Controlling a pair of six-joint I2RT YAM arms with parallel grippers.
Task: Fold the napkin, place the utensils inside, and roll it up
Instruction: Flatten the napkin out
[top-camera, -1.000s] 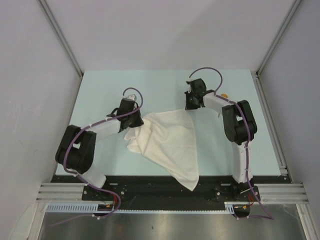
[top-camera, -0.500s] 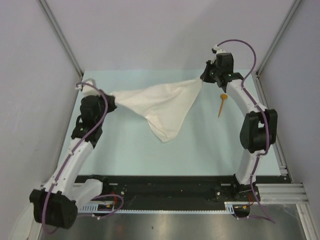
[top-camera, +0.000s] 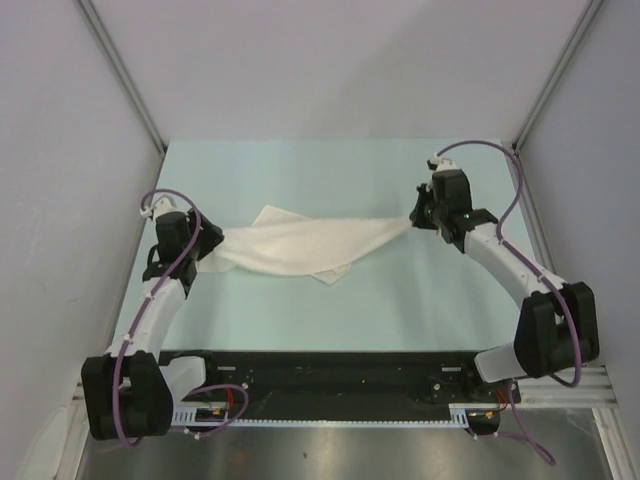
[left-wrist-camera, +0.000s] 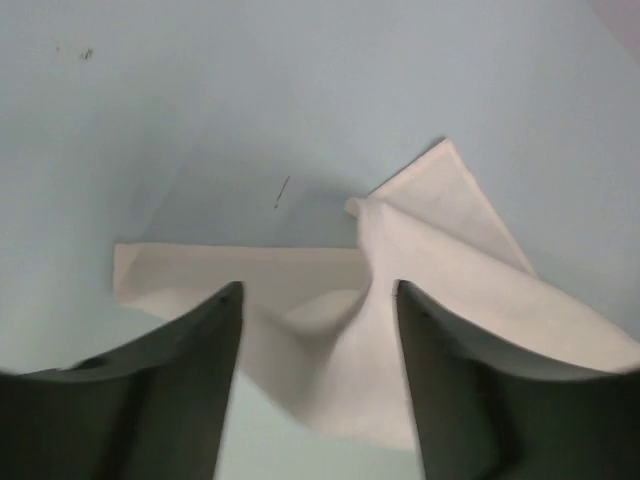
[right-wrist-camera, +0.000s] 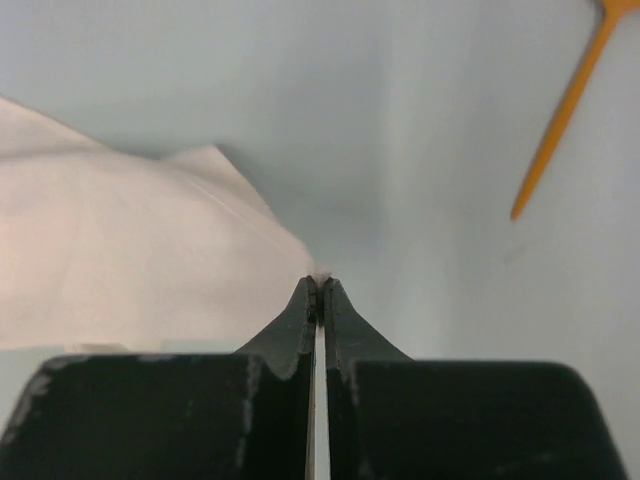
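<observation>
The cream napkin (top-camera: 300, 245) lies crumpled in a long band across the table, from my left gripper (top-camera: 206, 243) to my right gripper (top-camera: 414, 216). In the left wrist view my left gripper (left-wrist-camera: 318, 300) is open, its dark fingers (left-wrist-camera: 225, 330) standing apart over the napkin's (left-wrist-camera: 450, 260) loose folded end without pinching it. My right gripper (right-wrist-camera: 320, 282) is shut on a corner of the napkin (right-wrist-camera: 130, 250). The orange spoon's thin handle (right-wrist-camera: 562, 115) lies on the table beyond and right of that gripper. From the top view the spoon is hidden by the right arm.
The pale blue table (top-camera: 330, 310) is bounded by grey walls and metal rails at the left, right and back. A black base bar (top-camera: 330, 375) with both arm mounts runs along the near edge.
The napkin, now held only by my right gripper, has been drawn out into a long band. My left gripper has opened and let go of its end. Both grippers moved up and apart.
</observation>
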